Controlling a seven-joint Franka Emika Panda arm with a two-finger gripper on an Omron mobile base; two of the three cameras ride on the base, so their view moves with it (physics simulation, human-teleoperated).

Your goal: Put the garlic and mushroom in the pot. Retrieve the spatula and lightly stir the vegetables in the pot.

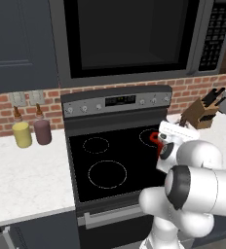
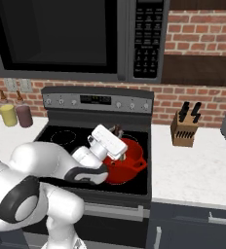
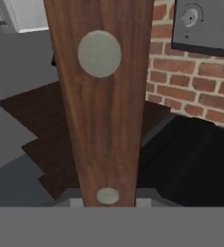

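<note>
One spatula, seen as a slim dark brown wooden handle [image 3: 102, 106] with two pale round rivets, runs up the middle of the hand view, and the pincer [image 2: 116, 133] is clamped on it. One bright red round pot [image 2: 127, 163] sits on the front right of the black glass stove top [image 1: 110, 160], the pincer just above its rim; garlic and mushroom cannot be made out. On the white worktop [image 1: 27, 175] left of the stove stand two canisters, one yellow [image 1: 22, 134] and one maroon [image 1: 42, 131]; right of it, one wooden knife block [image 2: 183, 129] holding black-handled knives.
</note>
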